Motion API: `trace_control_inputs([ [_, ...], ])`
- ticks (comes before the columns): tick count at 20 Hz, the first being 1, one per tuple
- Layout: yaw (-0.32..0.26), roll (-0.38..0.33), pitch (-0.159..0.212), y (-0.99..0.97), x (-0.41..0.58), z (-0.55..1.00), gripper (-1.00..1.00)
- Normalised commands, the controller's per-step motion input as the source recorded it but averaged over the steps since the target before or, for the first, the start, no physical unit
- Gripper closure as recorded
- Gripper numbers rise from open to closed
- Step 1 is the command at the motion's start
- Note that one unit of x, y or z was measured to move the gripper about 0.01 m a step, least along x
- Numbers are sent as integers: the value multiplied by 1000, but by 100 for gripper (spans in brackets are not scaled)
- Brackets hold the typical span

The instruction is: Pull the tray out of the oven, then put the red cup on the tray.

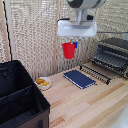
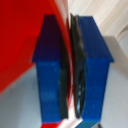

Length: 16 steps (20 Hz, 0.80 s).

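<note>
Exterior view: the claw grips the small bright-red plastic cup by its rim, high above the wooden table.

Exterior view: camera off the arm, set above tabletop height, angled downward across the scene toward a slatted backdrop; medium distance; takes in the black fabric case at the exterior view's left, the oven at the exterior view's right, and the arm's lower end at the upper middle

Wrist view: camera on the wrist, facing along the blue fingers; extremely near, blurred, frame almost filled by them and a red surface

Shared between views: the gripper and the red cup, seen small and whole from outside, close and cropped from the wrist; pale wood beyond
</note>
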Motion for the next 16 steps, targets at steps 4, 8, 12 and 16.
trace_control_inputs([
  [4, -90, 0, 50, -934, 99, 326, 100],
  [8, -64, 0, 30, -991, 127, 132, 100],
  [12, -45, 0, 25, -1000, 152, 4, 100],
  [16, -35, 0, 14, -1000, 168, 0, 100],
])
